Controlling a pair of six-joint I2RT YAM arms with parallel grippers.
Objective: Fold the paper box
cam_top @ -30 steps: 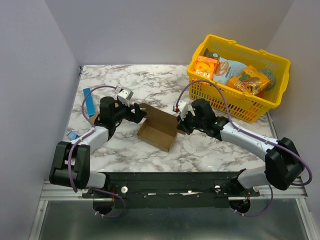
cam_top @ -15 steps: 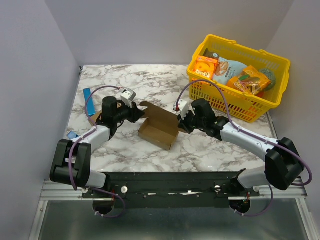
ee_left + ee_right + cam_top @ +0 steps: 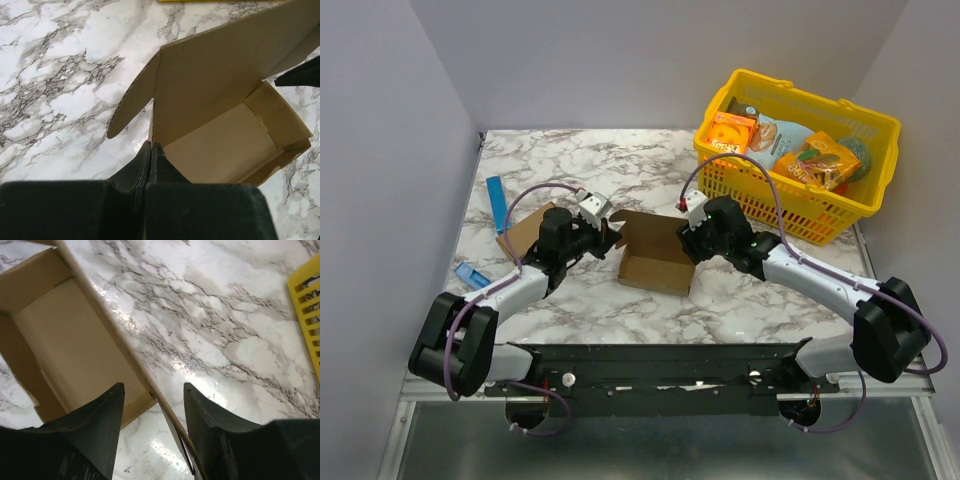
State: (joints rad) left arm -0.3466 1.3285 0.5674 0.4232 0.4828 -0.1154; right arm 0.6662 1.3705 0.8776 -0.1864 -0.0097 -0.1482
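- Paper box [image 3: 655, 258] lies open-topped on the tabletop [image 3: 750, 300] between the arms, shifted slightly right of where it lay a second ago.
- Left gripper [image 3: 151, 149] has pressed together at the corner by its side flap; I cannot tell whether cardboard is pinched.
- Right gripper [image 3: 152, 390] has spread and now straddles the long wall, which looks like a handover of the hold.
- Another brown carton [image 3: 525, 228] sits behind the left arm and the yellow basket [image 3: 865, 205] stands well apart; neither is in the way.

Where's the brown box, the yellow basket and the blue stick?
box [image 3: 658, 268], top view, on its inside floor.
basket [image 3: 820, 215], top view, on its front wall.
blue stick [image 3: 498, 205], top view, on its middle.
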